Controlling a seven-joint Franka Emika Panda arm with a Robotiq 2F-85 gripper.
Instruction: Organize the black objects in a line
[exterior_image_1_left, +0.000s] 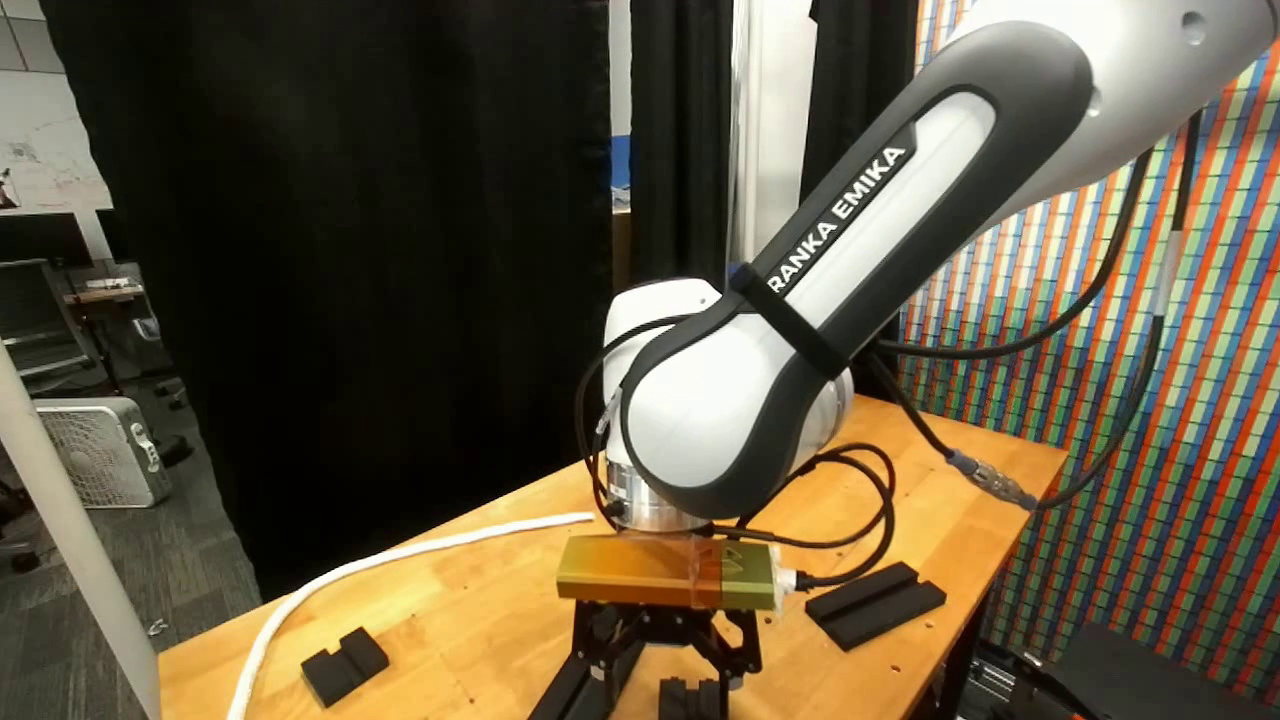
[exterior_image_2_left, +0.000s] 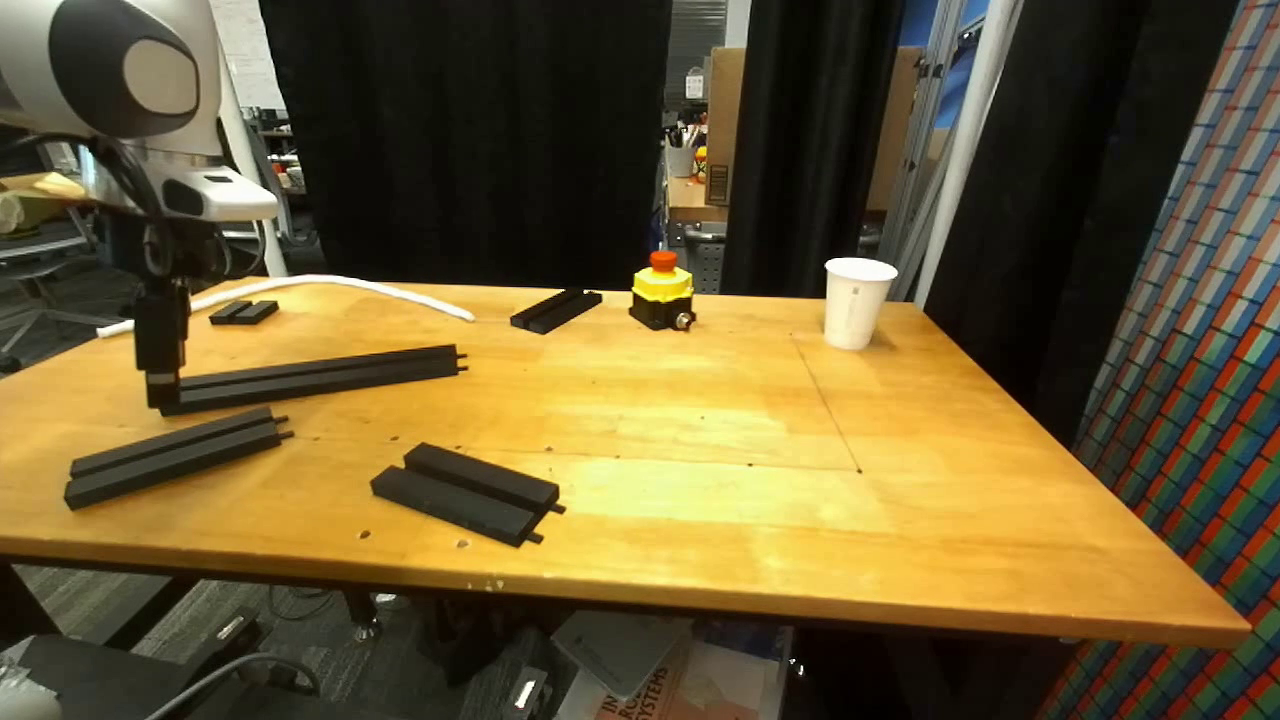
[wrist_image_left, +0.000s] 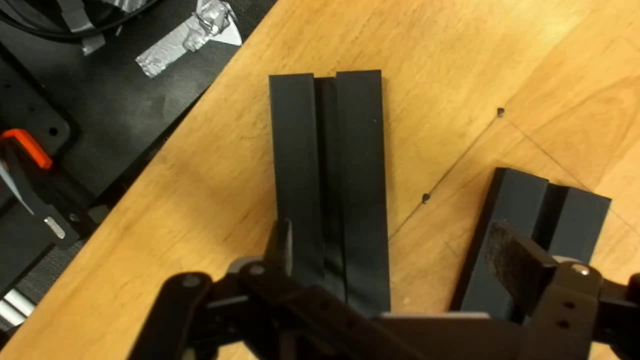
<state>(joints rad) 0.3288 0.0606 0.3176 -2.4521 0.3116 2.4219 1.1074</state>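
Table (exterior_image_2_left: 720, 420), one: wooden top; edges and corners named as they appear in an exterior view.

Black objects, five: matte, grooved lengthwise, lying flat on the table at differing angles.
1. Small block (exterior_image_2_left: 246, 314): near the far-left corner, beside a white tube (exterior_image_2_left: 335, 281) that curves past that corner.
2. Medium block (exterior_image_2_left: 562, 315): close to the far edge, near its middle.
3. Long bar (exterior_image_2_left: 325, 384): toward the left edge; pins at its right-hand end.
4. Shorter bar (exterior_image_2_left: 180, 463): between the long bar and the near edge; pins likewise.
5. Broad block (exterior_image_2_left: 455, 503): just in from the near edge, left of its middle; two pins.

Pincer (wrist_image_left: 395, 245), one, black: fingers set wide apart, low over the table toward the left edge. In the wrist view one fingertip overlaps the shorter bar's side, the other the long bar; contact cannot be told.

Button box (exterior_image_2_left: 662, 290), yellow with red top: by the far edge, right of the medium block.

Paper cup (exterior_image_2_left: 858, 302), white: upright, near the far-right corner.
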